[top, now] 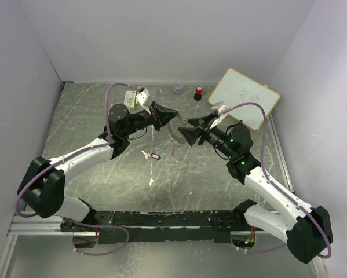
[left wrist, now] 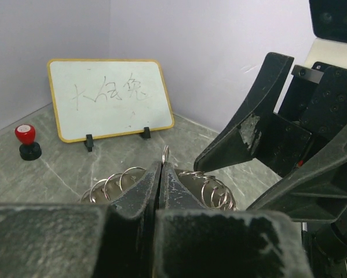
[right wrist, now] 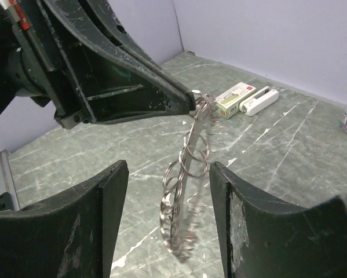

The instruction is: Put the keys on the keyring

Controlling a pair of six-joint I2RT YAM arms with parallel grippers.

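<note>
Now, left pincer (left wrist: 161, 174) is clamped on the keyring (right wrist: 189, 155), mid-frame in rt wrist view, above the counter (right wrist: 289, 145). Right pincer (right wrist: 167, 168) stands apart, keyring between its jaws w/o contact. Keys (top: 154, 155) lie centre of top view. Prob. best: hold keyring steady, fetch one key, line its hole up w/ the keyring's end.

Grey-green marbled desk (top: 196, 179). Far edge, left to right: small box (top: 130, 97), white stapler-like thing (top: 142, 97), grey cup (top: 178, 88), red-topped stamp (top: 198, 92), whiteboard (top: 244, 98) propped on its feet. Mid-desk: key with black tag (top: 152, 155), with a white scrap (top: 151, 181) nearer the arm bases.
</note>
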